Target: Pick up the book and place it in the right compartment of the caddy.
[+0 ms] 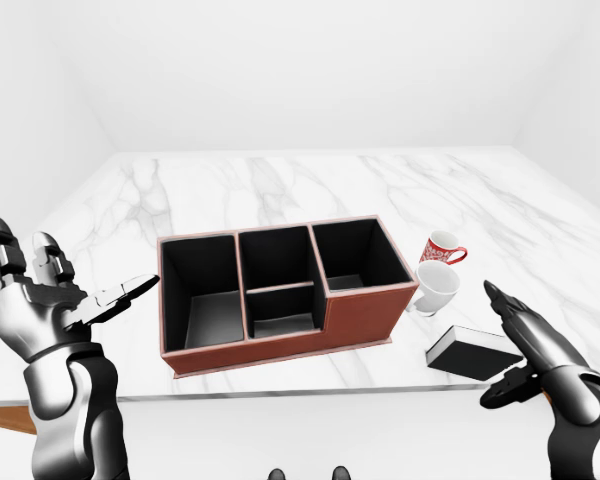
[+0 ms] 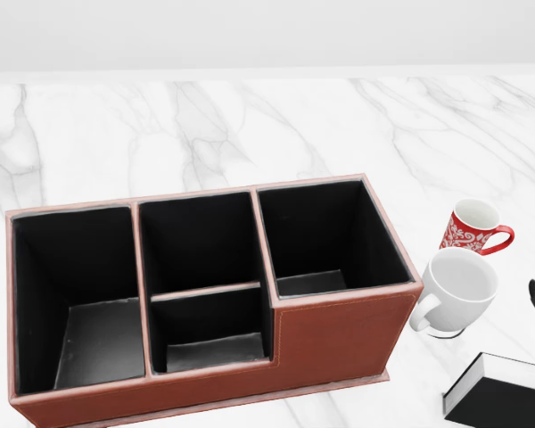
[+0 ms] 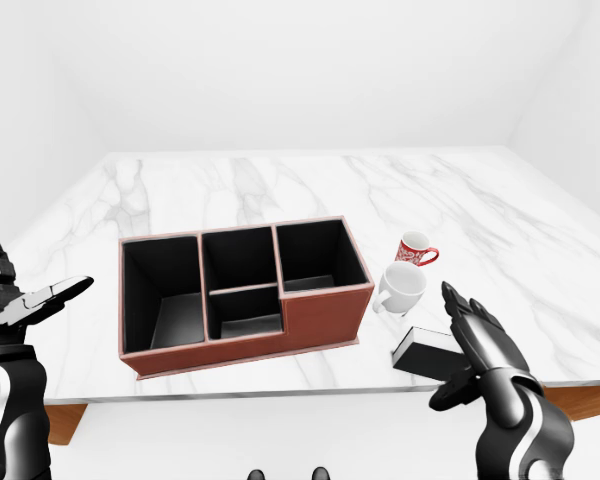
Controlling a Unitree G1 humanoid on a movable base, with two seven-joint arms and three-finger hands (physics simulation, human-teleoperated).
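Book (image 1: 473, 352) lies flat on the marble table (image 1: 280, 190) near its bottom edge, right of the caddy (image 1: 280, 290) and just below the white mug (image 1: 436, 287); a red patterned mug (image 2: 471, 228) stands beside that. Your right hand (image 1: 525, 345) hovers just right of the book, fingers spread, holding nothing. Your left hand (image 1: 50, 295) hangs left of the caddy, fingers wide, empty. All caddy compartments are empty.
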